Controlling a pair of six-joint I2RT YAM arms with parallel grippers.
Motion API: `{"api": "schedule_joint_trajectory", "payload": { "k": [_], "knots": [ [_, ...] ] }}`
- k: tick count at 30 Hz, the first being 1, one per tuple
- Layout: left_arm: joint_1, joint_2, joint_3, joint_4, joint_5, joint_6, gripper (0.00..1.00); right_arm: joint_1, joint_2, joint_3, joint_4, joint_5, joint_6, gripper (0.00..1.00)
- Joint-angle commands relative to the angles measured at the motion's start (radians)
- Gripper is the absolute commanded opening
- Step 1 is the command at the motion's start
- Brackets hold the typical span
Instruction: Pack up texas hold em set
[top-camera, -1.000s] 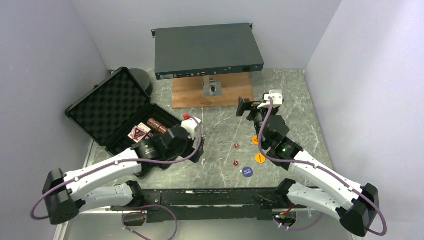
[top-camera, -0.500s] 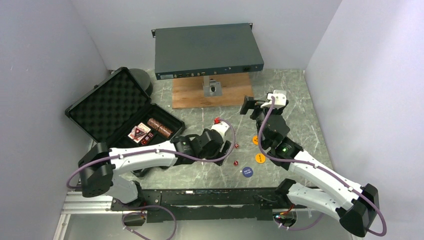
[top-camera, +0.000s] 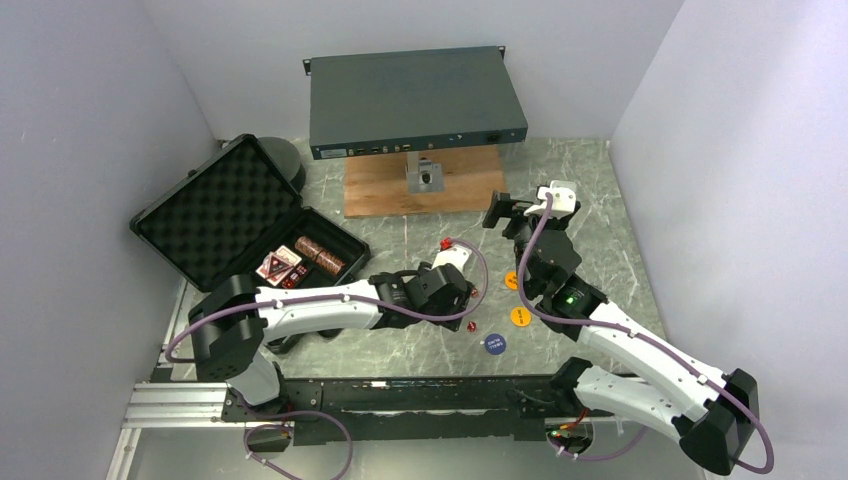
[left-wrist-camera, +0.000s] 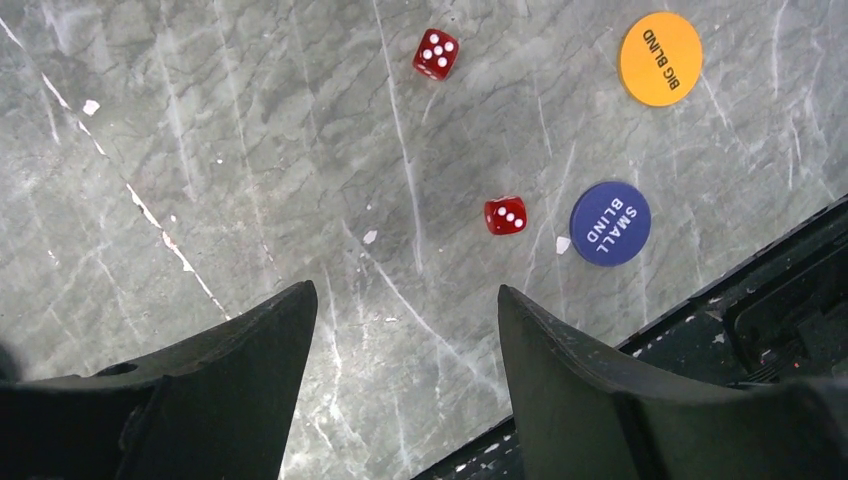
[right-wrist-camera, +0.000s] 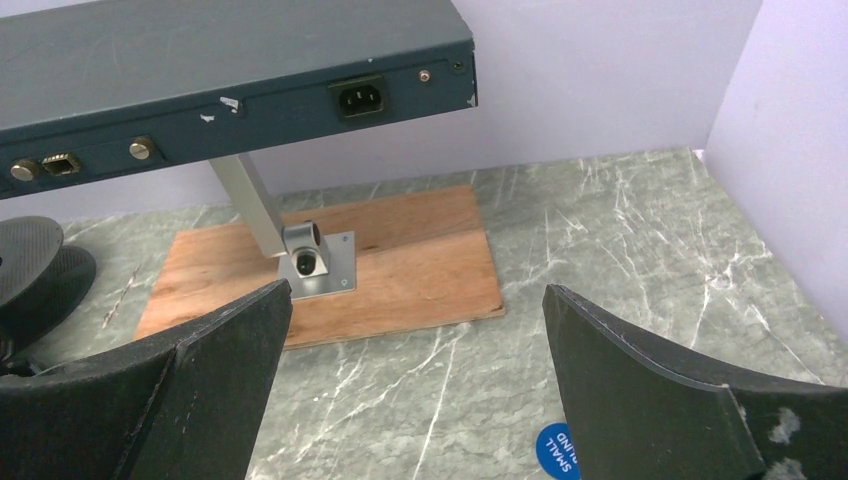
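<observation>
The black foam-lined case (top-camera: 215, 215) lies open at the left, holding a red card deck (top-camera: 275, 266), brown chip rolls (top-camera: 320, 255) and small red dice (top-camera: 288, 282). My left gripper (top-camera: 455, 303) hangs open and empty over the table. Ahead of it (left-wrist-camera: 405, 295) lie two red dice (left-wrist-camera: 505, 215) (left-wrist-camera: 436, 53), a blue disc (left-wrist-camera: 610, 222) and an orange disc (left-wrist-camera: 660, 58). A second orange disc (top-camera: 511, 280) lies partly under my right arm. My right gripper (top-camera: 500, 213) (right-wrist-camera: 415, 290) is wide open and empty above the table, a blue disc (right-wrist-camera: 558, 450) beside its right finger.
A big flat grey metal box (top-camera: 415, 100) stands on a post over a wooden board (top-camera: 420, 185) at the back. A black round spool (top-camera: 285, 160) sits behind the case. A black rail (left-wrist-camera: 780, 310) runs along the near table edge. Walls close in on both sides.
My left arm swung from the case rightward to the loose dice, and its jaws narrowed a little. My right gripper shifted slightly right and back.
</observation>
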Motion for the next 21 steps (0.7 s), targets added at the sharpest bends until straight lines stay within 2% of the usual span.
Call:
{"api": "schedule_joint_trajectory", "payload": {
  "k": [1,8,21],
  "knots": [
    [-0.010,0.023,0.060,-0.010,-0.029,-0.049,0.72,-0.003,-0.011,-0.010,0.035,0.025,0.007,1.00],
    [-0.014,0.057,0.055,0.029,-0.020,-0.092,0.72,-0.003,-0.020,-0.026,0.047,0.035,0.010,1.00],
    [-0.024,0.123,0.101,0.010,-0.017,-0.060,0.70,-0.005,-0.014,-0.043,0.074,0.029,0.009,1.00]
  ]
}}
